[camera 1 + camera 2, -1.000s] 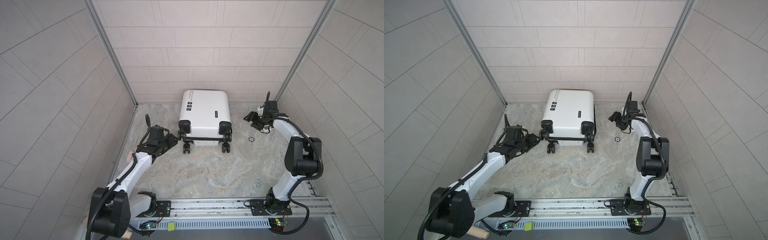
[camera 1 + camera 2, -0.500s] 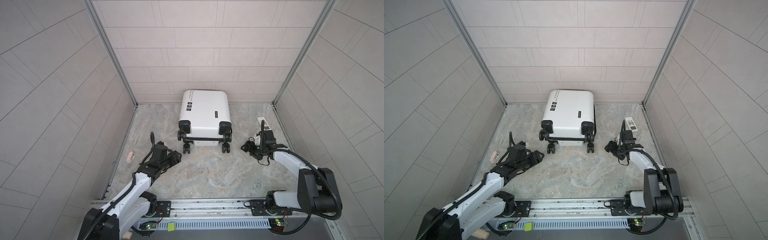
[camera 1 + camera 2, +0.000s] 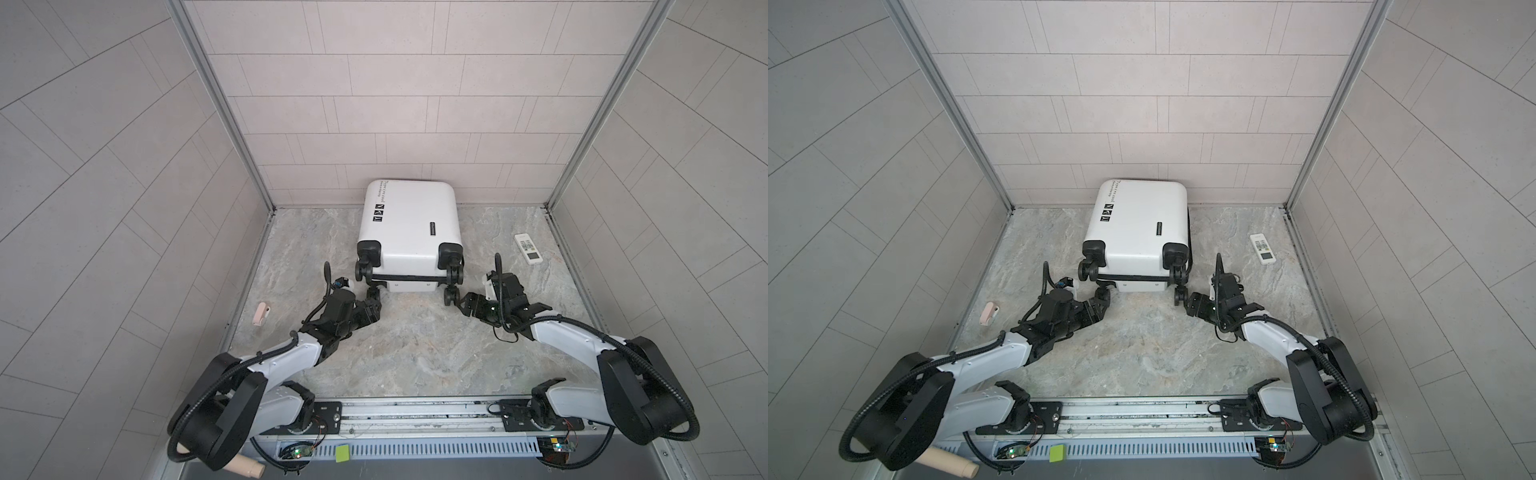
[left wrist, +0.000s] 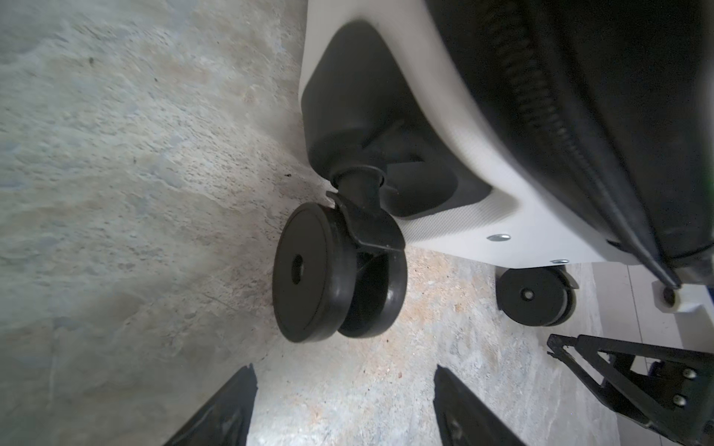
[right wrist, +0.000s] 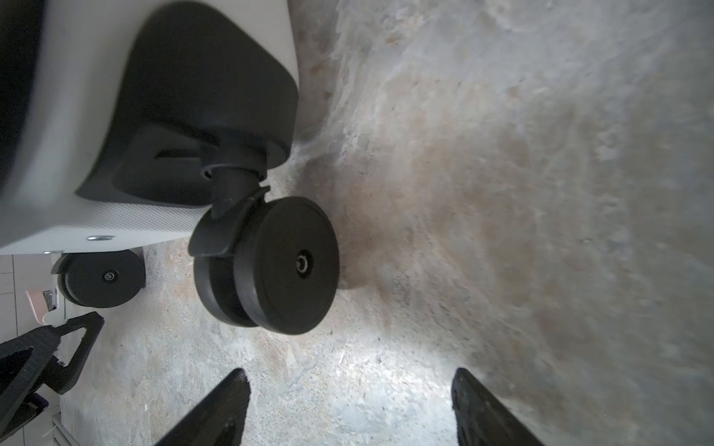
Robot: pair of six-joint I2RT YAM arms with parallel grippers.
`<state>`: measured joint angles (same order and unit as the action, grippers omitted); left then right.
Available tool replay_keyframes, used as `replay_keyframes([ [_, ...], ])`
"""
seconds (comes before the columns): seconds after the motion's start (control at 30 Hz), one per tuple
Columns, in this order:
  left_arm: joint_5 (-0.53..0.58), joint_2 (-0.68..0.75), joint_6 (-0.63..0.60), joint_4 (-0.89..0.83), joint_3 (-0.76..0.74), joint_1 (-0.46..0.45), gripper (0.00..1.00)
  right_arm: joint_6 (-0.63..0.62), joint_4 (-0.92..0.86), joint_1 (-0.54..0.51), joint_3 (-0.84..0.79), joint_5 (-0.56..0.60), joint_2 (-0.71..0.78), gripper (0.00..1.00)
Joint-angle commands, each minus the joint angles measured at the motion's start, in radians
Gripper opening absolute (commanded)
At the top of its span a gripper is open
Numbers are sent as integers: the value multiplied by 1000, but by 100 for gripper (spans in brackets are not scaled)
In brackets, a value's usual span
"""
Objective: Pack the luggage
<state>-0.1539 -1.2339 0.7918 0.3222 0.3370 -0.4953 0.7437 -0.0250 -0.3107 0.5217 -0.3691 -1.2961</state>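
Observation:
The luggage [image 3: 409, 224] [image 3: 1142, 224], a white hard-shell suitcase, lies flat and closed at the back middle of the floor, its black wheels toward the front. My left gripper [image 3: 374, 298] [image 3: 1101, 300] is low on the floor by the near left wheel [image 4: 336, 270], open and empty [image 4: 344, 368]. My right gripper [image 3: 463, 305] [image 3: 1192, 308] is by the near right wheel [image 5: 282, 266], also open and empty [image 5: 349, 372]. Neither gripper touches a wheel. The black zipper band [image 4: 560, 116] shows in the left wrist view.
A white remote control [image 3: 528, 248] [image 3: 1263, 248] lies on the floor at the right wall. A small pink object [image 3: 261, 313] [image 3: 989, 312] lies at the left floor edge. Tiled walls close three sides; the arms' mounting rail [image 3: 415, 415] runs along the front.
Both arms have swung in from the side walls to the suitcase's near wheels, and their jaws are still open. The remote and the pink object now show where the grippers were.

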Motion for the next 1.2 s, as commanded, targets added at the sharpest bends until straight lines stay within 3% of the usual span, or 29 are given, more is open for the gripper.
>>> replay_keyframes([
  [0.0,46,-44,-14,114,14,-23,79,41,57,-28,34,43,-35,84],
  [0.4,86,-188,-6,220,39,-60,77,113,174,-91,118,68,-205,85],
  [0.63,51,-274,48,356,31,-60,58,168,260,-105,112,62,-275,82],
  [0.73,25,-295,82,465,2,-60,44,205,327,-105,104,39,-311,77],
  [0.83,7,-309,114,561,-36,-60,38,250,406,-101,73,10,-351,68],
  [1.03,17,-329,145,638,-105,-59,38,319,535,-79,23,-38,-402,49],
  [1.17,30,-339,159,660,-131,-59,47,349,601,-58,-11,-64,-428,43],
])
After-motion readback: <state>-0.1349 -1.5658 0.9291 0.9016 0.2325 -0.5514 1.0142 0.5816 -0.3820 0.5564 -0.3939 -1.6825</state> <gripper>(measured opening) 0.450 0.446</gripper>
